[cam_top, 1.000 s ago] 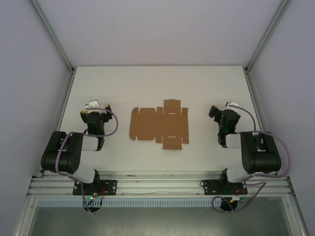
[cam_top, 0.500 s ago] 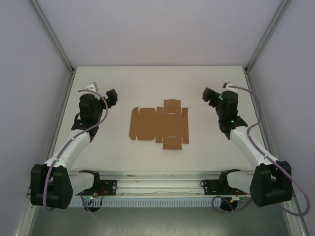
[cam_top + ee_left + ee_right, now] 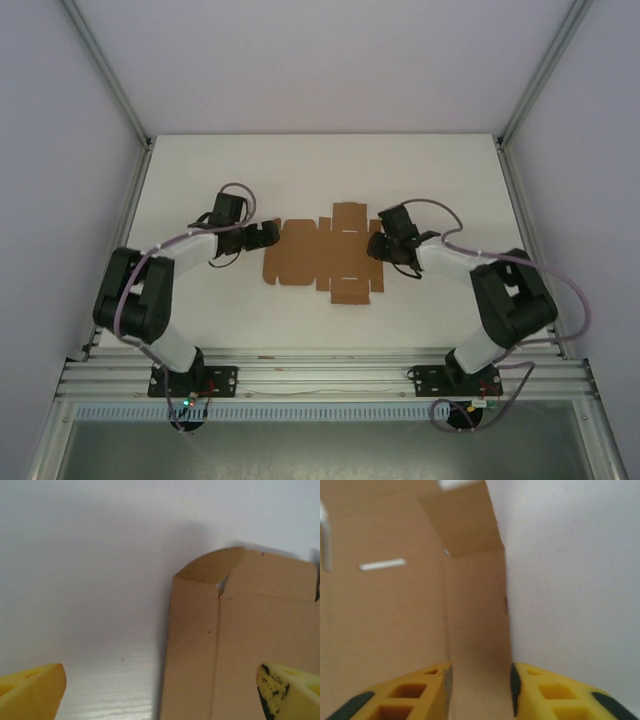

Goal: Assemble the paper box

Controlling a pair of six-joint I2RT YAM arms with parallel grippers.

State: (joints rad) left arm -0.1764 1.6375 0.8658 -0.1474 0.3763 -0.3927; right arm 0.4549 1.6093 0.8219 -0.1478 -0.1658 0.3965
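The paper box (image 3: 322,255) lies flat and unfolded in the middle of the white table (image 3: 320,170), brown, with flaps and crease lines. My left gripper (image 3: 268,236) is low at its left end and open wide. In the left wrist view (image 3: 160,692) the box's left edge (image 3: 250,620) runs between the yellow fingers (image 3: 35,692). My right gripper (image 3: 378,245) is at the box's right end. In the right wrist view (image 3: 481,692) its jaws stand narrowly apart, either side of the narrow end flap (image 3: 477,630), with a gap still showing.
Aluminium posts and grey walls (image 3: 90,120) enclose the table on three sides. Both arm bases sit on the rail (image 3: 320,380) at the near edge. Bare table surface surrounds the box.
Both arms swung inward from the table's sides and came down onto the ends of the box. The right gripper's jaws narrowed a lot; the left stayed wide.
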